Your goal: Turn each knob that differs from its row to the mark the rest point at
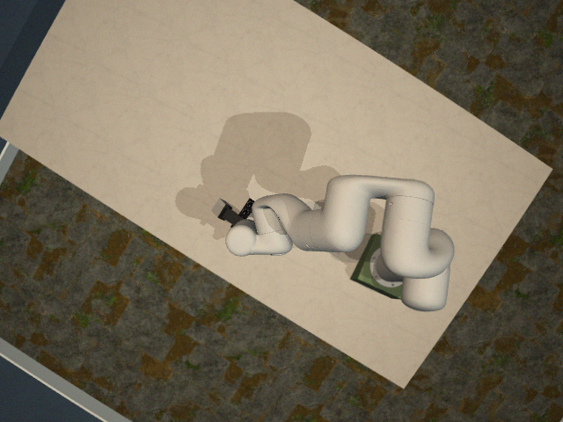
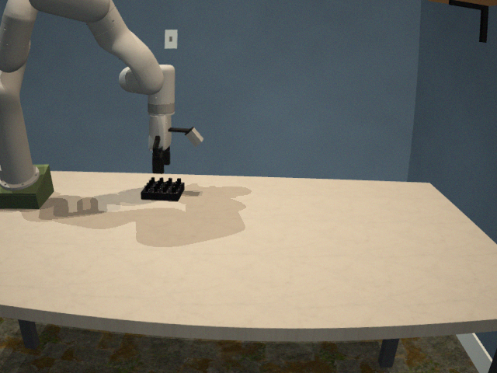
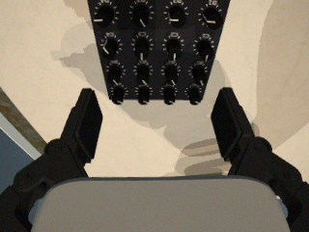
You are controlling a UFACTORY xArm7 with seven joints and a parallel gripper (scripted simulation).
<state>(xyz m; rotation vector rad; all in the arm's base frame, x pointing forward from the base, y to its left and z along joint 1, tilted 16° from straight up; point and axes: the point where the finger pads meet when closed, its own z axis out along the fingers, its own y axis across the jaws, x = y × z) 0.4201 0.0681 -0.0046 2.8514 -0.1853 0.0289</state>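
1. The exterior view shows the black rectangular knob box [image 2: 162,189] standing flat on the pale beige table top [image 2: 280,249], at the far left of the table, near the white jointed robot arm [image 2: 132,56] and its green square base block [image 2: 42,188].
2. In that same view the black two-fingered gripper [image 2: 160,160] hangs above the box's far edge, clear of the knobs and pointing straight down; a small grey camera block [image 2: 195,136] sticks out to the right of the wrist.
3. The top view hides most of this: the arm's white links cover the box, so only a dark corner of it [image 1: 246,207] peeks out beside the grey block [image 1: 221,207].
4. Only the wrist view shows the knob faces. The box [image 3: 157,0] fills the upper half, with four rows of four round black knobs [image 3: 142,14] and white pointer lines.
5. The printed names are too blurred to read, so which row is which cannot be told for certain.
6. The wrist view also shows the gripper [image 3: 157,123] spread wide, its two black fingers standing well apart on either side with nothing between them, just short of the nearest row.
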